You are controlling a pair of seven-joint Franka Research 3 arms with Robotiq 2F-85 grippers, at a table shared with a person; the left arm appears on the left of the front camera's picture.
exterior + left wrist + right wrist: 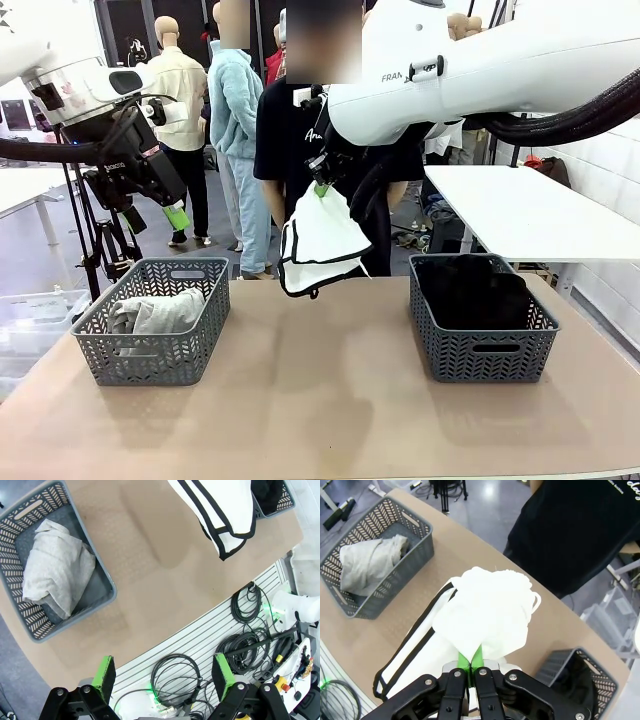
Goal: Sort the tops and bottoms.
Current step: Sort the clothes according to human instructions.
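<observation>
White shorts with black piping hang in the air over the middle of the table, pinched in my shut right gripper. In the right wrist view the green pads clamp the bunched white shorts. The shorts' hem also shows at the top of the left wrist view. A light grey knit top lies in the left grey basket; black garments fill the right grey basket. My left gripper hovers open and empty above the left basket, its green fingers wide apart.
A person in a black T-shirt stands at the far side of the table, just behind the hanging shorts. A white side table stands at the back right. Bare brown tabletop lies between the baskets. Cables hang below the near edge.
</observation>
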